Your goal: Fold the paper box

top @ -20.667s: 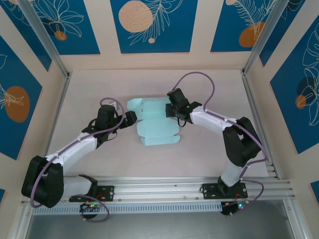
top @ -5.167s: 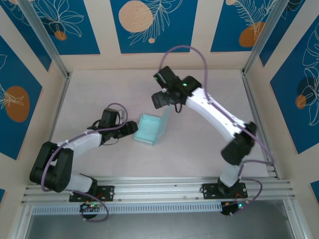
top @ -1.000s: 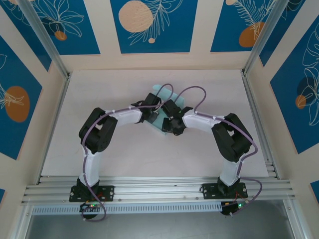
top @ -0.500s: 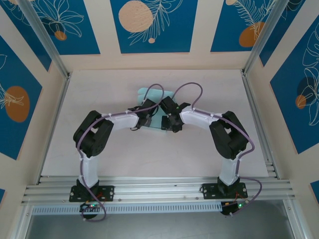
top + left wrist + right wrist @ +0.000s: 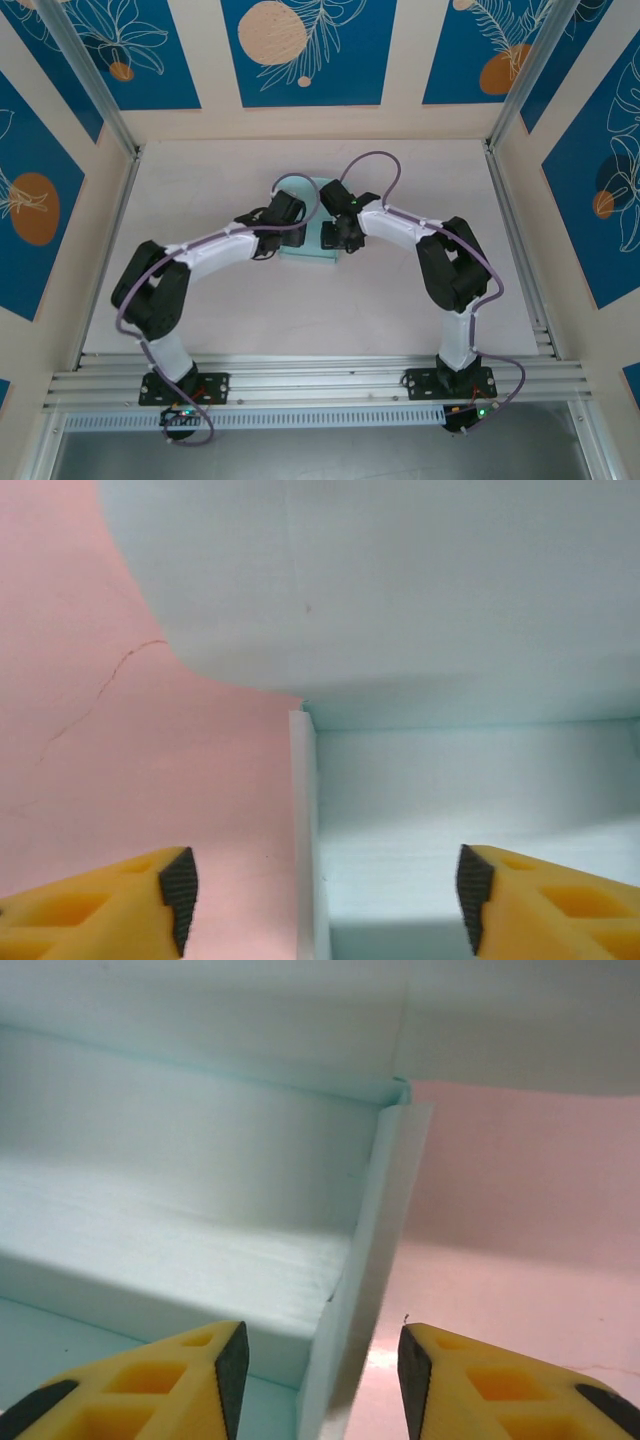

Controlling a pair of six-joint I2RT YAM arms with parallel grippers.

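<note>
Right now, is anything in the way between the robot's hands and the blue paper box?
No, nothing visible is in the way. The left gripper has its open fingers on either side of one side wall of the paper box. The right gripper does the same at the wall on the other side, with the table next to it.

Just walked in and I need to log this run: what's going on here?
Two robot arms are folding a pale-blue paper box in the middle of the table. The box is partly formed, with its side walls standing and a rounded flap beyond them. The left gripper straddles one side wall with its jaws open, not touching it. The right gripper straddles the opposite wall, also open.
</note>
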